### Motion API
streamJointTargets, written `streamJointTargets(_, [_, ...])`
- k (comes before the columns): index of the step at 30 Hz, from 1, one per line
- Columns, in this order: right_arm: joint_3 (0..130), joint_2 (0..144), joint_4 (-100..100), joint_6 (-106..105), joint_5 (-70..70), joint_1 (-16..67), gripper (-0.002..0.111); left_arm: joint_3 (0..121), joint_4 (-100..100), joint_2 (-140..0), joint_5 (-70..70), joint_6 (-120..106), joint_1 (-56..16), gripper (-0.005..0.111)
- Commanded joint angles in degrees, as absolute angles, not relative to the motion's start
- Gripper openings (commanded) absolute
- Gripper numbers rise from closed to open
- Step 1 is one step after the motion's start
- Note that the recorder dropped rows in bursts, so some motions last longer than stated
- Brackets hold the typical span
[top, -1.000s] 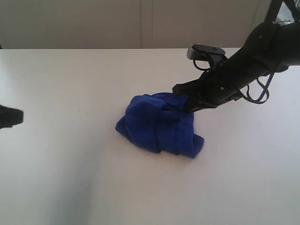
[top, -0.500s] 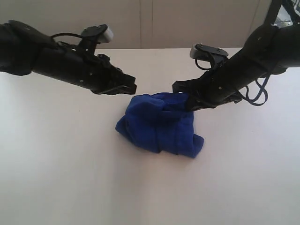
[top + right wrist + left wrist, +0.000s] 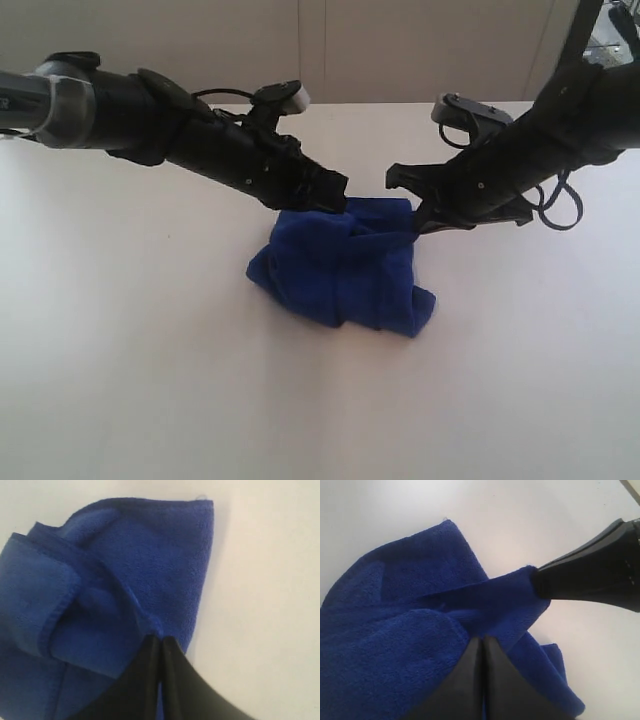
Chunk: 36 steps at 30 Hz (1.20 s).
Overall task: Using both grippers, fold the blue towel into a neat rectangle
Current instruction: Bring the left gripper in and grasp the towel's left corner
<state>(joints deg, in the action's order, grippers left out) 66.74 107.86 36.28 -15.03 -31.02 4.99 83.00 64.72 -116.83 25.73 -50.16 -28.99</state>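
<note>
White tabletop (image 3: 150, 380), pale wall panels behind. Blue towel (image 3: 340, 265) lies near the middle of the tabletop, bunched in a crumpled heap with overlapping folds. Left hand (image 3: 335, 198) is at the middle of the heap's far edge. Its fingers are pressed fully together with the tips touching the cloth; cannot tell whether any cloth is pinched. Right hand (image 3: 412, 215) is at the far-right corner, fingers closed on a hemmed corner. Left wrist view shows that corner drawn taut to its tip.

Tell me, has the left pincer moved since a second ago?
Yes. The left pincer swept in from the view's left edge, rightward across the table, to the upper edge of the towel.
</note>
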Motion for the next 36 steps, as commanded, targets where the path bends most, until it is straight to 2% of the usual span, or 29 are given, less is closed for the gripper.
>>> streamJointTargets(1, [66.6, 109.6, 36.2, -14.8, -31.1, 4.6, 0.000, 83.4, 65.5, -119.3, 27.1, -49.2, -29.3, 0.000])
streamJointTargets(15, [66.6, 109.9, 36.2, -14.8, -30.9, 4.6, 0.000, 89.1, 67.5, -121.5, 25.7, -48.9, -30.7, 0.000])
streamJointTargets(17, [66.6, 109.9, 36.2, -14.8, -30.9, 4.6, 0.000, 90.3, 61.0, -122.0, 24.6, -44.6, -31.6, 0.000])
streamJointTargets(22, [66.6, 109.9, 36.2, -14.8, -30.7, 4.6, 0.000, 94.5, 25.7, -122.3, 26.4, -16.5, -34.6, 0.000])
streamJointTargets(25, [66.6, 109.9, 36.1, -14.8, -30.7, 4.6, 0.000, 98.1, 11.9, -122.2, 28.4, -6.0, -36.4, 0.000])
streamJointTargets(36, [66.6, 109.9, 35.8, -14.8, -30.6, 4.5, 0.000, 100.8, 11.9, -124.7, 27.6, -4.7, -38.4, 0.000])
